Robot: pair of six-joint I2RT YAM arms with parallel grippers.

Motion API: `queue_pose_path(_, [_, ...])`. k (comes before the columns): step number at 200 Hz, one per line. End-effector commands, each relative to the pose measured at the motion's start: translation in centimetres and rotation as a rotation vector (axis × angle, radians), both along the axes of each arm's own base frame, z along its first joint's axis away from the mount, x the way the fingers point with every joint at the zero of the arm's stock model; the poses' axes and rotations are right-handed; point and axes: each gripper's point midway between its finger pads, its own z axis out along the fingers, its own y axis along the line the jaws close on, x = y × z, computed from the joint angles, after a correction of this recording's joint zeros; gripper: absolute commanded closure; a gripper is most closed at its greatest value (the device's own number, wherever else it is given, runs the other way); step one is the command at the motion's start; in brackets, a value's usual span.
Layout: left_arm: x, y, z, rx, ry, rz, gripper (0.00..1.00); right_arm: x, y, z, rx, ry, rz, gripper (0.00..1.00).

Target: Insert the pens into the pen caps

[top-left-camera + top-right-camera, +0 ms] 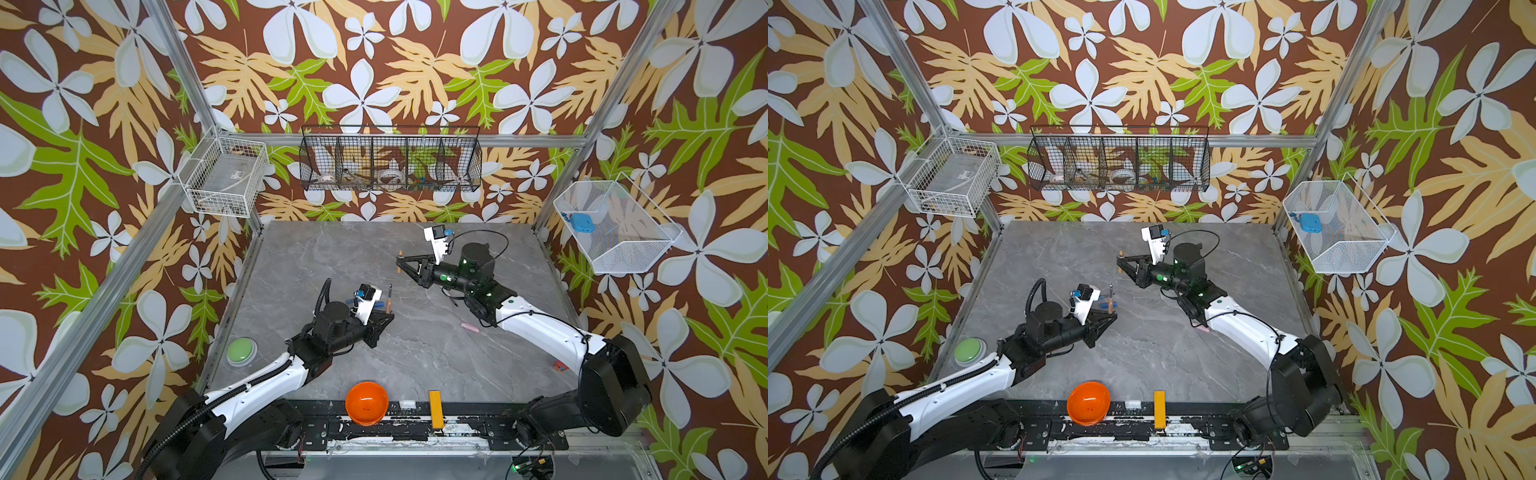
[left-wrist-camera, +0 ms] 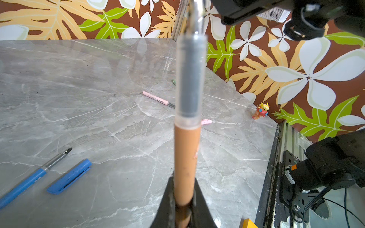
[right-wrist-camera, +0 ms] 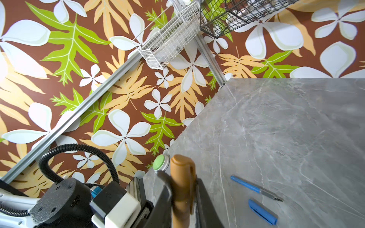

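The left gripper (image 2: 184, 189) holds the brown pen (image 2: 185, 150) in its jaws, the right gripper (image 3: 183, 191) the brown cap (image 3: 181, 173), well apart.

- I count three pens: brown pen (image 2: 185, 158), blue pen (image 2: 23, 184), pink pen (image 2: 156, 98).
- Three caps: brown cap (image 3: 181, 177), blue cap (image 2: 69, 177), pink cap (image 2: 207, 121).
- One toy figure (image 2: 260, 111), one orange bowl (image 1: 367, 402), one yellow bar (image 1: 435, 409), one green button (image 1: 242, 351).
- Three wire baskets (image 1: 390, 126).
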Motion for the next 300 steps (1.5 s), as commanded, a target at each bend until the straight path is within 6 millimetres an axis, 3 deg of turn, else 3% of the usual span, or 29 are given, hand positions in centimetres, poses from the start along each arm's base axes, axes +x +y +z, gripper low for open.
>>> queue_pose_path(1, [0.1,-0.2,0.8,-0.015,-0.026,-0.002,1.00,-0.8,0.8,1.5,0.041,-0.027,0.051,0.81])
queue_pose_path(72, [0.4,0.1,1.3,-0.041,-0.033,0.026,1.00,-1.8,1.1,1.5,0.018,-0.041,0.077,0.80])
queue_pose_path(100, [3.0,2.5,0.0,0.084,-0.038,0.281,1.00,-0.9,0.8,1.3,-0.018,-0.035,0.018,0.81])
queue_pose_path(130, [3.7,3.9,-0.5,0.177,-0.079,0.457,1.00,-0.5,0.8,0.6,-0.096,-0.052,-0.024,0.81])
queue_pose_path(187, [3.7,4.1,-0.3,0.129,-0.070,0.487,1.00,-0.7,1.1,1.3,-0.085,-0.101,-0.067,0.81])
queue_pose_path(300, [2.4,3.4,0.5,0.083,-0.124,0.406,1.00,-1.2,4.7,2.4,-0.021,-0.145,0.010,0.80])
